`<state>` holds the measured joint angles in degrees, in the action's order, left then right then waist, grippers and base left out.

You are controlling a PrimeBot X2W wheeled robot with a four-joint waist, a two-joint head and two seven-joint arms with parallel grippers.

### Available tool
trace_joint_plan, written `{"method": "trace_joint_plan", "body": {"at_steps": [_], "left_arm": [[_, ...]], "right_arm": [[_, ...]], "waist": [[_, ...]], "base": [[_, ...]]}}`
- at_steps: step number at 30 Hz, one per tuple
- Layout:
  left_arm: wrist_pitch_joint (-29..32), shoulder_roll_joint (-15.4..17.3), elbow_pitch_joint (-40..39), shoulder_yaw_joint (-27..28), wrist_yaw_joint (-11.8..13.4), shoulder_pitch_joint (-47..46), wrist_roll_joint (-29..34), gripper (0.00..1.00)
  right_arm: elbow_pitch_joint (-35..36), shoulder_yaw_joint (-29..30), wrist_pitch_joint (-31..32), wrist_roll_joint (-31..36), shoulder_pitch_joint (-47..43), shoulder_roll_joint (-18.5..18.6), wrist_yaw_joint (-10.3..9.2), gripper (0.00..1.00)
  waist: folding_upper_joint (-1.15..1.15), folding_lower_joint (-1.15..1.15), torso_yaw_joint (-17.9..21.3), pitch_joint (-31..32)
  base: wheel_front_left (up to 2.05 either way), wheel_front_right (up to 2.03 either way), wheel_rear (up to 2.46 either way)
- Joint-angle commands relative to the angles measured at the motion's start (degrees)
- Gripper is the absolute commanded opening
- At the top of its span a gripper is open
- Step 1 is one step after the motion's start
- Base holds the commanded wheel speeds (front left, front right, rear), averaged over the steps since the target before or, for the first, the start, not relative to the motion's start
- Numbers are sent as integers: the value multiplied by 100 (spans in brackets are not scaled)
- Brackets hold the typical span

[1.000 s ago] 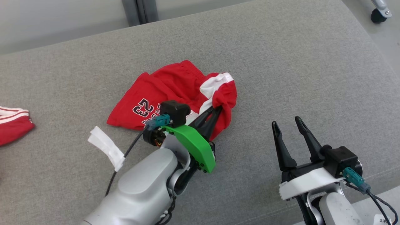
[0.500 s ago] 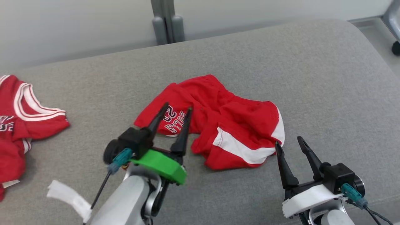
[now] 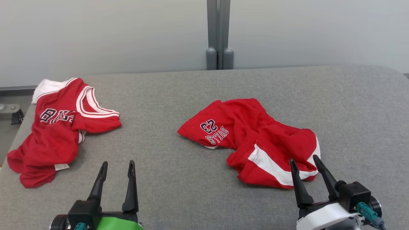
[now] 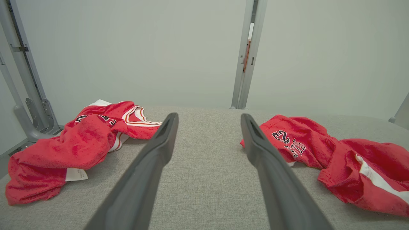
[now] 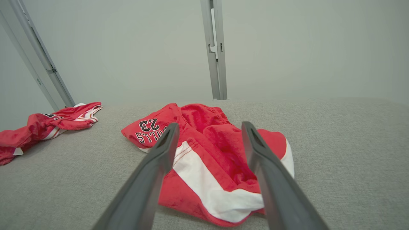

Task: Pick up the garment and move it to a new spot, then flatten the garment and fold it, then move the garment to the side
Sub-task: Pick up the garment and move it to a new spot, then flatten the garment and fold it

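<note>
Two red garments lie on the grey desk point(image 3: 179, 83): the crumpled red shorts point(image 3: 255, 134) right of centre and one jersey point(image 3: 60, 127) well apart at its left edge. The left gripper point(image 3: 117, 163) and right gripper point(image 3: 303, 158) each hold two fingers spread wide, grasping nothing.

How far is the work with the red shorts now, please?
Done: the red basketball shorts with white side stripes, gripped by the left gripper a second ago, now lie released on the grey fabric surface. In hand: nothing; it and the right gripper stand open, empty. Left: the shorts are crumpled, so flattening, folding and moving aside remain.
</note>
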<state>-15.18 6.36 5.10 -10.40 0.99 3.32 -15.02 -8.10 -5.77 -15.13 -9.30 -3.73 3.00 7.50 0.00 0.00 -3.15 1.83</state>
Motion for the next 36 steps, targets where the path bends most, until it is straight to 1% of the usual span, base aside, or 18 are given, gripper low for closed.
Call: {"method": "trace_joint_plan", "body": {"at_steps": [1, 5, 9, 13, 26, 36], "left_arm": [[6, -55, -51, 108, -66, 206, 109, 100], [6, -218, -153, 291, -256, 526, 260, 100], [5, -299, -196, 250, -517, 696, 379, 100], [5, -325, -207, 215, -625, 719, 484, 100], [5, -345, -147, 163, -696, 412, 556, 100], [5, -346, -8, 130, -630, 501, 468, 100]], "right_arm": [[18, 15, -3, 13, -111, 10, -2, 100], [22, 19, -3, 10, -220, 2, -2, 100], [29, -26, -3, 5, -262, -1, -2, 100], [43, -39, -3, 22, -306, -3, -2, 100], [142, 196, -3, -39, -444, -8, -2, 100], [163, 203, -3, -56, -492, -9, -2, 100]], "waist": [[0, 0, -230, 223], [0, 0, -266, 258], [0, 0, -261, 276], [0, 0, -230, 295], [0, 0, -125, 272], [0, 0, -39, 237]], "base": [[0, 0, 0], [0, 0, 0], [0, 0, 0], [0, 0, 0], [0, 0, 0], [0, 0, 0]]}}
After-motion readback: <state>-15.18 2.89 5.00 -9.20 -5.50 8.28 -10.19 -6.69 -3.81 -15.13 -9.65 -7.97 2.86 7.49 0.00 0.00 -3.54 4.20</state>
